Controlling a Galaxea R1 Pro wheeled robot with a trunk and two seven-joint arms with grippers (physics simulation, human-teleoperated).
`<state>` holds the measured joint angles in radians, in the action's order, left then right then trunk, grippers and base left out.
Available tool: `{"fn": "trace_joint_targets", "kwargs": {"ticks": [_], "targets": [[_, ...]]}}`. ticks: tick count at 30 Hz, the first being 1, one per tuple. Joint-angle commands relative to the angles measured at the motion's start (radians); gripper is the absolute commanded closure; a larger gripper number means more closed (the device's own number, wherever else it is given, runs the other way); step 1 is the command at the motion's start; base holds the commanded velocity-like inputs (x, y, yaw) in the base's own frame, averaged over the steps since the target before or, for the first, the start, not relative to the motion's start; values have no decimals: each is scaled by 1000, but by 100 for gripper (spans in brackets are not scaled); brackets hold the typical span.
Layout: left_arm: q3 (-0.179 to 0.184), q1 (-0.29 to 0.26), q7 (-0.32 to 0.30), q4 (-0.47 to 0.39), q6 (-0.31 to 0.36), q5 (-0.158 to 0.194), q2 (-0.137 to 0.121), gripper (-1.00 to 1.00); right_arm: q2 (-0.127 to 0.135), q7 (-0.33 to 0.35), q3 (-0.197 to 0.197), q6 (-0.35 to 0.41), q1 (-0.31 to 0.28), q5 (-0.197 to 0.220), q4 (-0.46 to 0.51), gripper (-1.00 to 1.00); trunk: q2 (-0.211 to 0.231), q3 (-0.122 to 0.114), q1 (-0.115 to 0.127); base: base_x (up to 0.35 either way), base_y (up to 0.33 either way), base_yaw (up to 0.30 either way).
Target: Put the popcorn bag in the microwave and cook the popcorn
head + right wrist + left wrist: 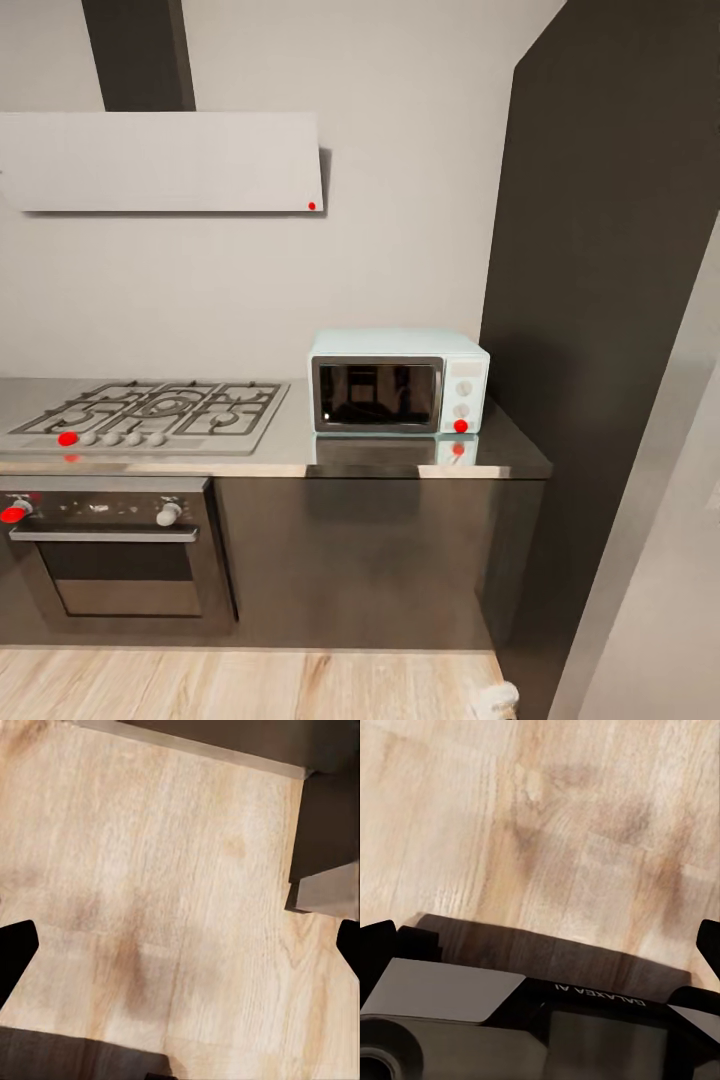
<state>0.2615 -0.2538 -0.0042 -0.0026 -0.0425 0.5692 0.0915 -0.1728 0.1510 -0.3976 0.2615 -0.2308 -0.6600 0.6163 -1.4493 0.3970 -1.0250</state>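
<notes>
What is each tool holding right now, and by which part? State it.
Nothing. The left tool and the right tool are both open over bare wood floor, with nothing between their fingers.

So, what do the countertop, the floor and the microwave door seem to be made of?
The countertop looks like glossy polished stone, since it mirrors the microwave and its red light. The floor looks like pale matte wood planks with visible grain. The microwave door appears to be dark glossy glass, showing faint reflections.
</notes>
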Motion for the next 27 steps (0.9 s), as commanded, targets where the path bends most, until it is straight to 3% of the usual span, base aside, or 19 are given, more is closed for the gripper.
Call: {"fn": "trace_joint_targets", "kwargs": {"ticks": [1,3,5,9,10,14,18,23,24,26,27], "targets": [[8,-1,0,1,-4,9,0,-100,-2,43,-8,47,-20,-9,42,-100,-1,1,0,0,0,0],[8,-1,0,1,-4,9,0,-100,-2,104,-8,134,-80,4,100,-100,-1,1,0,0,0,0],[8,-1,0,1,-4,9,1,-100,-2,149,-7,252,-190,57,143,-100,-1,1,0,0,0,0],[8,-1,0,1,-4,9,1,-100,-2,162,-6,342,-311,104,207,-100,-1,1,0,0,0,0],[8,-1,1,0,-5,9,1,-100,-2,164,-6,390,-348,110,267,-100,-1,1,0,0,0,0],[9,-1,5,0,-6,9,1,-100,-2,166,-4,517,-414,114,429,-100,-1,1,0,0,0,0],[9,-1,6,1,-6,9,2,-100,-2,168,21,644,-478,117,569,-100,-1,1,0,0,0,0],[9,-1,6,1,-7,9,2,-100,-2,167,51,710,-540,132,702,-100,-1,1,0,0,0,0],[9,-1,6,0,-7,9,2,-100,-2,166,53,715,-546,151,714,-100,-1,1,0,0,0,0],[9,-1,6,0,-7,8,2,-100,-2,158,52,701,-552,227,731,-100,-1,1,0,0,0,0],[10,-1,6,1,-7,8,2,-100,-2,156,52,657,-553,260,729,-100,-1,1,0,0,0,0]]}}
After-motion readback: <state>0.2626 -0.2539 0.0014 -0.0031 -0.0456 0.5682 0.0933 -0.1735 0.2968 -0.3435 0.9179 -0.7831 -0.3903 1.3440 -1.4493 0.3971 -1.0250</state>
